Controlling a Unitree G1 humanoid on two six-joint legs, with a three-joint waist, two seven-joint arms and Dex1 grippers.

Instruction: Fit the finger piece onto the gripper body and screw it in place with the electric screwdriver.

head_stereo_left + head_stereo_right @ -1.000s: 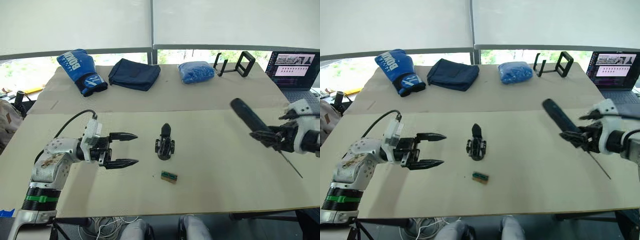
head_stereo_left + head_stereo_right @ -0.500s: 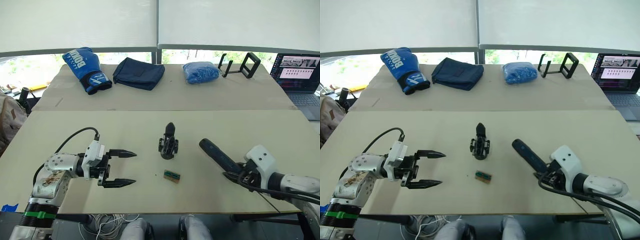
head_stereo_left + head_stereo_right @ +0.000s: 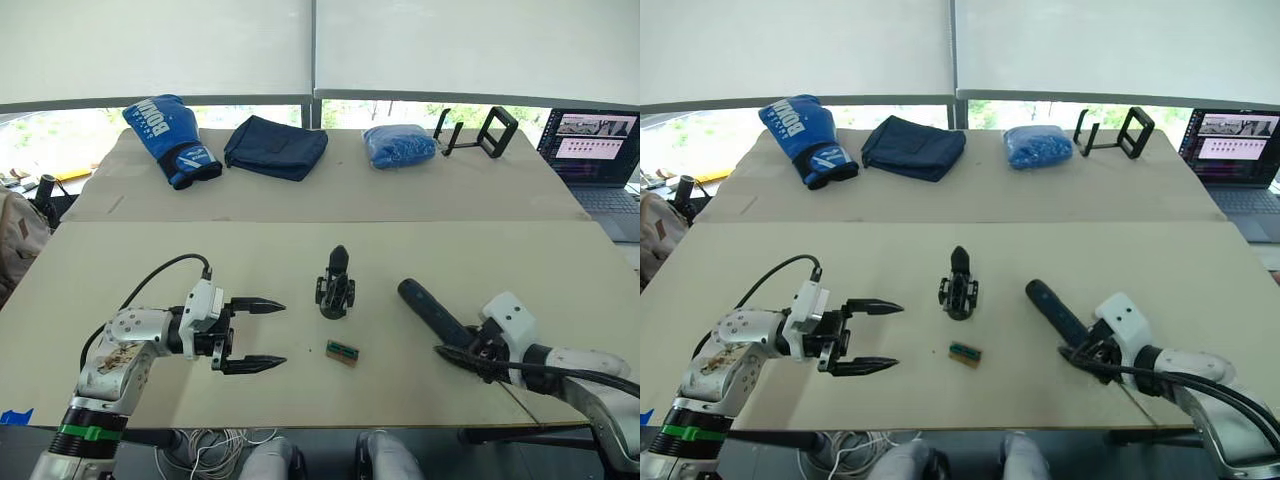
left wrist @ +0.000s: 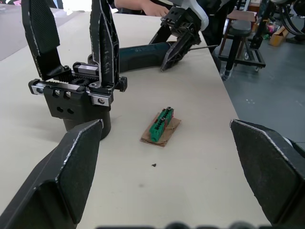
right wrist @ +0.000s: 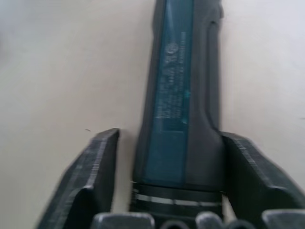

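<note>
The gripper body stands mid-table, and the left wrist view shows two upright black pointed fingers on it. A loose finger piece is out of view. The electric screwdriver lies flat on the table to its right, bit pointing at the front edge. My right gripper straddles the barrel. Its fingers are spread, with a gap beside the screwdriver's barrel. My left gripper is open and empty, left of the gripper body, tips pointing toward it.
A small green-and-brown block lies just in front of the gripper body. Along the far side lie a blue boxing glove, dark cloth, blue bag and black frame stand. A laptop sits far right.
My right arm has brought the screwdriver down from mid-air to lie on the table, and its fingers now stand apart. The left gripper has shifted slightly right, still open.
</note>
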